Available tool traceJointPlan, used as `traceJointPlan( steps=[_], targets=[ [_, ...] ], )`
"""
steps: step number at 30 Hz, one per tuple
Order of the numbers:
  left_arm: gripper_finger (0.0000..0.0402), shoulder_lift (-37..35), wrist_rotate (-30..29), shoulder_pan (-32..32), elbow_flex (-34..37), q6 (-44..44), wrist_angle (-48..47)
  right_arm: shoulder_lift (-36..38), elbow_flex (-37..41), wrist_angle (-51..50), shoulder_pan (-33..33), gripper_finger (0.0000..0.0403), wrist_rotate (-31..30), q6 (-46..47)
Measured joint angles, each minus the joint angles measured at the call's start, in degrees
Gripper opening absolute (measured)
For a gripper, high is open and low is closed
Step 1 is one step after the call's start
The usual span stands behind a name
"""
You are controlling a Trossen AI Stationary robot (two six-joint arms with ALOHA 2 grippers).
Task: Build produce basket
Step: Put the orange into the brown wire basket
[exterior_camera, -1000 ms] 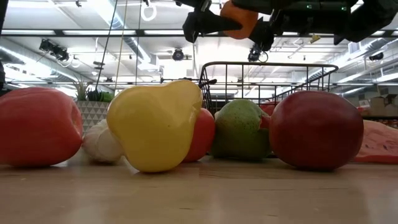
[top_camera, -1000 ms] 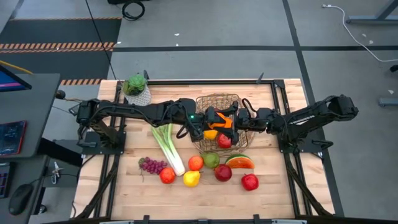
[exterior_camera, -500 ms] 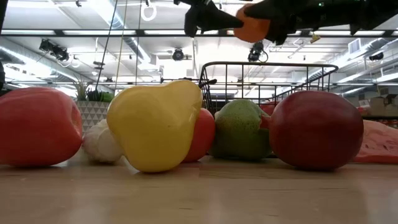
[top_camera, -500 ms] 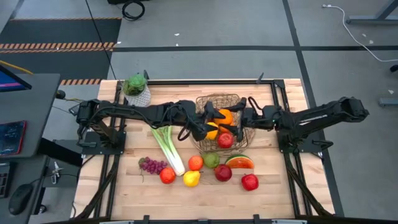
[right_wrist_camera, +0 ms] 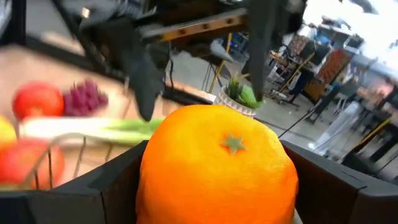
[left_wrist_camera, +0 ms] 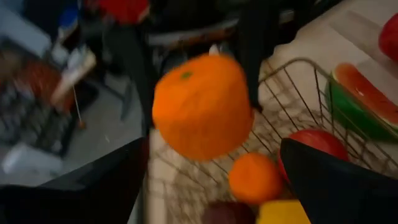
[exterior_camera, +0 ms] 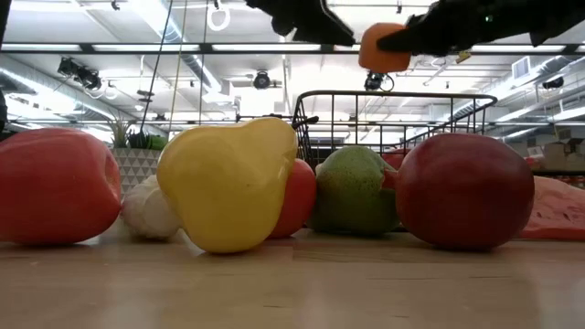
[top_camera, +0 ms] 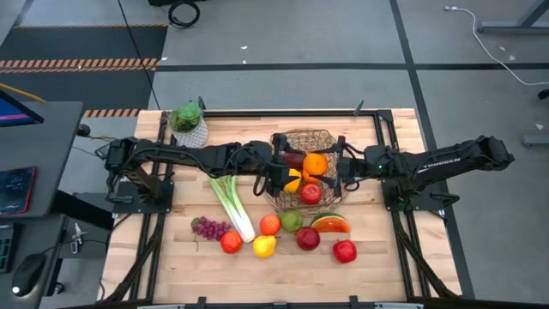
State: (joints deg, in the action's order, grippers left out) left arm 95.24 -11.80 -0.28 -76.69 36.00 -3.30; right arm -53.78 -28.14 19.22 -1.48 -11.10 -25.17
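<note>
Right claw point(top_camera: 328, 166) gripping orange point(top_camera: 315, 163), above basket point(top_camera: 298, 140)

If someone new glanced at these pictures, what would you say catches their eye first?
Probably the orange held in the right end effector above the basket, with the open left end effector close beside it. Next, the row of fruit on the table's near side: a yellow pear between red apples.

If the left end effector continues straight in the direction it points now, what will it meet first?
Most likely the orange held by the right end effector above the basket. The left end effector stands open and faces it directly, though the gap between them is hard to judge.
</note>
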Motion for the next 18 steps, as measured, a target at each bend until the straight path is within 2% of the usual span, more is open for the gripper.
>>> traceJointPlan(
  steps=[7,15,18],
  targets=[
    [0.0363,-0.9,-0.9,0.0,0.0,-8.9,-5.1,-1.7,0.1,-0.3,-1.2,0.0334,-0.3,-14.6],
    [0.0348,-4.6,1.9,0.0,0.0,-14.4,-8.1,-1.7,0.1,0.4,-7.3,0.0334,-9.1,-32.5],
    [0.0347,-4.6,2.2,0.0,0.0,-16.5,-8.2,-1.8,0.0,1.8,-9.0,0.0334,-10.2,-38.4]
  ],
)
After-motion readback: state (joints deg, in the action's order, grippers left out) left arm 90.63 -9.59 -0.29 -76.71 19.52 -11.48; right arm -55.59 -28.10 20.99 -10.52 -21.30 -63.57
